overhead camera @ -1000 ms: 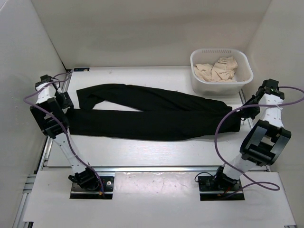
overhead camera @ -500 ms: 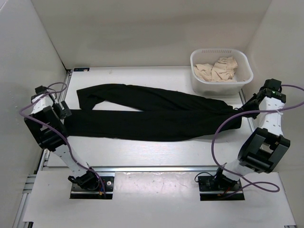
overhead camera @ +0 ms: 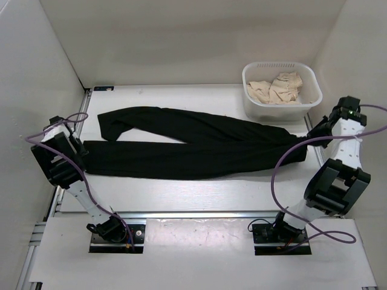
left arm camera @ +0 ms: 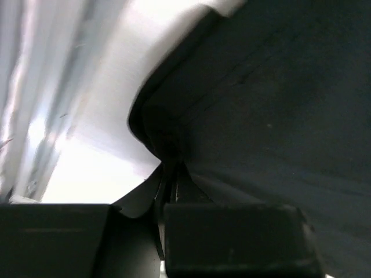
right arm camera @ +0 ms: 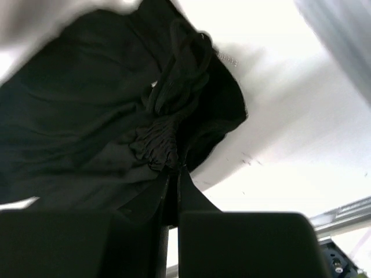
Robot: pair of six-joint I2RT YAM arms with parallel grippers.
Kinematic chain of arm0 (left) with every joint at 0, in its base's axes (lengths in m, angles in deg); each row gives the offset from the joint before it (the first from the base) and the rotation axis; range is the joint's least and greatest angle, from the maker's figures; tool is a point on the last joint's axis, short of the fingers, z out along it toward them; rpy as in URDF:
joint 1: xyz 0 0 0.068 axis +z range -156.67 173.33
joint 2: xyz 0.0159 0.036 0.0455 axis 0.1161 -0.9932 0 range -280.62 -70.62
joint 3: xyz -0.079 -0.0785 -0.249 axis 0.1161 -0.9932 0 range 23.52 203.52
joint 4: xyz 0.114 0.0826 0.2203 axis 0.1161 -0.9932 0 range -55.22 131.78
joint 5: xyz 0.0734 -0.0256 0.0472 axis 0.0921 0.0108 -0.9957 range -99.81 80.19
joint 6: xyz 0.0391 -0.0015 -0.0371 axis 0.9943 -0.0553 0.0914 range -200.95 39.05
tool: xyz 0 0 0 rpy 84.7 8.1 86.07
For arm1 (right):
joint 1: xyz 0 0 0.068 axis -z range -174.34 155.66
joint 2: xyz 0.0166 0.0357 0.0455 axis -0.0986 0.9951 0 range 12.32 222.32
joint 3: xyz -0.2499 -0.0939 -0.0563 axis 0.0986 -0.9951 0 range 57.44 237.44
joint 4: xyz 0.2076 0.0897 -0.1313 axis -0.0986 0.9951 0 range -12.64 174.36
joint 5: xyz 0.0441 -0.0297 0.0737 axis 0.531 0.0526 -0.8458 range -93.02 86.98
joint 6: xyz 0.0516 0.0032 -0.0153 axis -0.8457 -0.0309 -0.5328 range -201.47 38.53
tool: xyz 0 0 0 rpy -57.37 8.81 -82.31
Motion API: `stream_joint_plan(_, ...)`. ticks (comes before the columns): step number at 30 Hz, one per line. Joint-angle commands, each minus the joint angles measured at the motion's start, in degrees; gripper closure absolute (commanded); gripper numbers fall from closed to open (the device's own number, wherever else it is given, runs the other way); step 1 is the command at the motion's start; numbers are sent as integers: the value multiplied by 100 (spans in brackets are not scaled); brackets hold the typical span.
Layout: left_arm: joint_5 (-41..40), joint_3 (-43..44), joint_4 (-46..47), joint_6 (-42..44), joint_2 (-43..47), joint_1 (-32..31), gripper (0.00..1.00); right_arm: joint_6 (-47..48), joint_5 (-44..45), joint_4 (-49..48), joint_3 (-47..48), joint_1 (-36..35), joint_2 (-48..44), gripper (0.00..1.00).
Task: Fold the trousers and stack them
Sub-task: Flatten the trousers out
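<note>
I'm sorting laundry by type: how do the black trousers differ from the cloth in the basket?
The trousers are black; the cloth is beige. The trousers lie stretched out along the table; the cloth sits crumpled in the white basket. The trousers are pinched at either end by the left gripper and the right gripper; the cloth is untouched. Both are soft fabric.

Top view from high above the near edge, looking down on the whole white flat table (overhead camera: 181, 190), left and right wrist views very close, low over opposite ends of the plain black soft-fabric trousers (overhead camera: 193, 151), those ends shared at the top view's mid-left and mid-right.
</note>
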Motion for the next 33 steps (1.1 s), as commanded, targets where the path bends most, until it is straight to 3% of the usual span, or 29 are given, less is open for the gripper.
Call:
stream_joint_plan(1, -665, 539, -235, -1, 182, 220, 86, 30, 221, 443, 1067, 1, 48, 100)
stream_joint_plan(3, -904, 682, -551, -1, 392, 378, 86, -102, 451, 595, 877, 185, -179, 100)
stream_joint_plan(6, -1361, 473, -824, -1, 813, 624, 86, -409, 31, 412, -281, 800, -994, 100)
stream_joint_plan(7, -1449, 315, -825, -1, 955, 729, 86, -497, -93, 333, -1181, 1019, -1216, 100)
stream_joint_plan(10, -1591, -502, -825, -1, 1368, 870, 86, -804, -94, 139, -2503, 1074, -1797, 100)
stream_joint_plan(14, -1670, -1468, -553, -1, 1369, 1046, 86, -876, -155, -177, -3411, 1451, -2035, 100)
stream_joint_plan(22, -1793, -1735, -201, -1, 1079, 1363, 86, -876, 467, -230, -3555, 1786, -2035, 100)
stream_joint_plan(26, -1793, -1735, -148, -1, 1079, 1416, 79, -955, 951, -11, -3388, 1900, -1983, 100)
stream_joint_plan(29, -1644, -1735, -148, -1, 1132, 1416, 56, -1210, 1347, 42, -3388, 2032, -2044, 83)
stream_joint_plan(30, -1591, -1735, -200, -1, 1193, 1416, 47, -1289, 1452, 112, -3336, 2084, -2044, 50)
stream_joint_plan(31, -1469, -1665, -270, -1, 1263, 1416, 35, -1342, 1732, 208, -3335, 2084, -2044, 30)
stream_joint_plan(32, -1354, -1595, -349, -1, 1316, 1416, 31, -1342, 1856, 261, -3239, 2084, -2044, 13)
stream_joint_plan(33, -1205, -1498, -437, -1, 1465, 1416, 26, -1342, 1927, 262, -3160, 2084, -2044, 11)
